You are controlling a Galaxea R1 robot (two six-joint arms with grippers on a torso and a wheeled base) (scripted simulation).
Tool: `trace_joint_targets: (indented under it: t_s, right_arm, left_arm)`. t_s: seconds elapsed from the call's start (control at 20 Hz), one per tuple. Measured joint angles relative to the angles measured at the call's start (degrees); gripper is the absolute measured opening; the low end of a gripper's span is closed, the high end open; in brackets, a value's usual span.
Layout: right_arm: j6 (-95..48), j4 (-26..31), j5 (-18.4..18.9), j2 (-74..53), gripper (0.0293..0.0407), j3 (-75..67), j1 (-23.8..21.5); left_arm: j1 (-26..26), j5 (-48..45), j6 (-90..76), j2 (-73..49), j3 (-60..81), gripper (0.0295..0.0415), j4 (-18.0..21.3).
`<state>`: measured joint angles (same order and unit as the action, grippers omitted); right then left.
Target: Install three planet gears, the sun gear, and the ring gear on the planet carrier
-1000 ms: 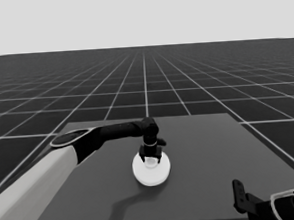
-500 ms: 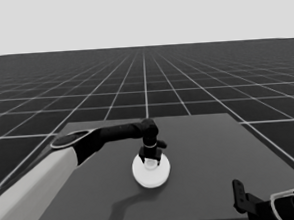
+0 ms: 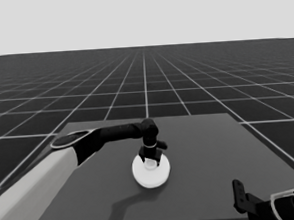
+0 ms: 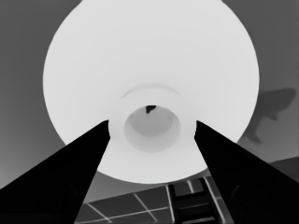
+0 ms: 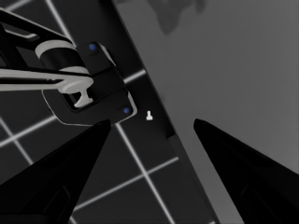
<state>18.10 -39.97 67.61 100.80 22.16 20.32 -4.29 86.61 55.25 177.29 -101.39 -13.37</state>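
One white round part (image 3: 151, 177) lies near the middle of the dark table; by its size it is the larger round part, the ring gear. In the left wrist view it (image 4: 149, 56) fills the picture, with a raised hub and a centre hole (image 4: 152, 126). My left gripper (image 3: 150, 160) hangs straight over that hub, and its fingers (image 4: 152, 123) stand open on either side of it with a small gap. The planet gears, sun gear and planet carrier are hidden or out of view. My right gripper (image 3: 240, 197) waits at the lower right corner, open (image 5: 152, 121) and holding nothing.
The left arm's pale grey part (image 3: 32, 192) crosses the table's (image 3: 214, 151) left front corner. The right wrist view looks at the table edge (image 5: 154, 102), the floor grid and dark machinery with blue lights (image 5: 88, 88).
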Motion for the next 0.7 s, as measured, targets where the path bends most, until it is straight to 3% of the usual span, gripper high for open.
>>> trace_joint_targets:
  t_s: [0.7]
  right_arm:
    - [0.0, 0.0, 0.0, 0.0, 0.0385, 0.0, 0.0]
  left_arm:
    - [0.0, 0.0, -7.0, 0.0, 0.0, 0.0348, 0.0]
